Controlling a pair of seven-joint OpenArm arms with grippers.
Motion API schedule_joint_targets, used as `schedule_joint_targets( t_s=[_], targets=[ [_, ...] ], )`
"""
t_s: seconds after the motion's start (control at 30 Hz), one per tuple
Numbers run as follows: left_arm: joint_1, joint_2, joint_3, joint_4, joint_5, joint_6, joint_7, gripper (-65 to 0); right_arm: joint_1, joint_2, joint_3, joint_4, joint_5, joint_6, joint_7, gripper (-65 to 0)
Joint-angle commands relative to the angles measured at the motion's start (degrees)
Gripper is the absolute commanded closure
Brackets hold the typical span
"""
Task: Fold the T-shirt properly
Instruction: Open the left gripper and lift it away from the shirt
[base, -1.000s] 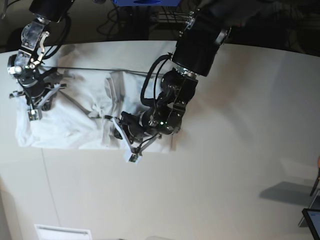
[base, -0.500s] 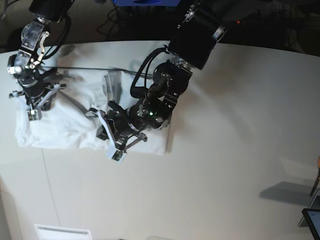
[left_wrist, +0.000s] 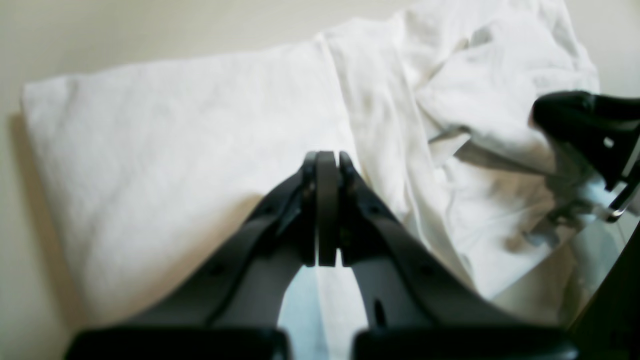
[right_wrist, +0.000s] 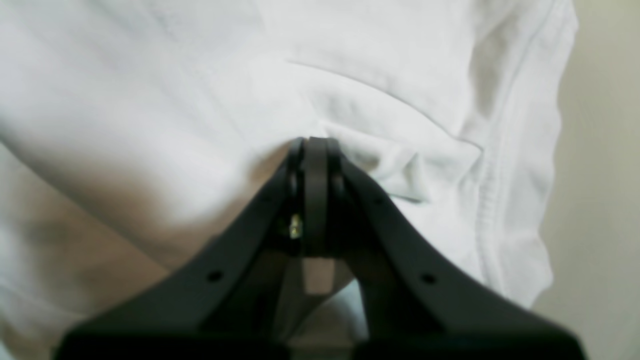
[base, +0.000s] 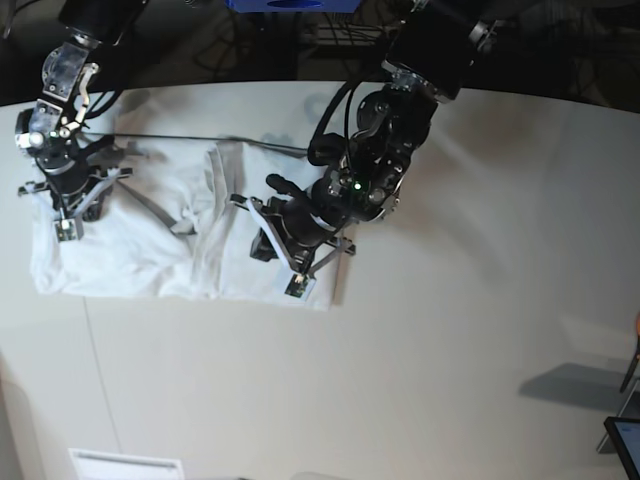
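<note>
We are looking across the white table (base: 480, 330) in the base view, starting at nine o'clock, where our right gripper (base: 66, 226) is held above the far left end of the T-shirt (base: 130, 260). Its jaws are pressed flat together, and in the right wrist view (right_wrist: 316, 150) they are meeting at a small pucker of fabric, though we cannot tell whether any cloth is actually pinched between them. The T-shirt itself is lying as a long, partly folded band along the table's ten o'clock region, rumpled through its middle with a seamed hem (right_wrist: 505, 165) running down one side. Moving toward the centre, our left gripper (base: 297, 285) is hovering at the shirt's right end, likewise clenched, with nothing visibly caught in it in the left wrist view (left_wrist: 327, 165), where a smooth folded panel (left_wrist: 165, 145) is sitting at ten o'clock and bunched folds (left_wrist: 495, 100) at two o'clock. We are judging this cloth to be light, limp and prone to sagging and slipping out of shape, so we are favouring holds on the thicker hems and corners, taken at both ends together.
</note>
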Motion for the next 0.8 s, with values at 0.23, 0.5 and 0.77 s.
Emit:
schedule_joint_targets(
  t_s=[0.23, 0.5, 0.77],
  targets=[
    [-0.8, -1.2, 0.1, -7.0, -0.1, -0.2, -1.4, 0.0, 0.0, 0.4, 0.1, 0.4, -1.3, 0.0, -1.8, -1.0],
    [3.5, -3.6, -5.1, -8.1, -0.1, -0.2, -2.6, 0.0, -0.9, 0.3, -0.1, 2.6, -1.3, 0.6, -1.6, -2.5],
    [6.5, -5.3, -9.6, -7.3, 0.0, -0.2, -2.7, 0.0, -2.6, -1.2, -2.3, 14.4, -1.1, 6.1, -1.8, -19.0]
  ],
)
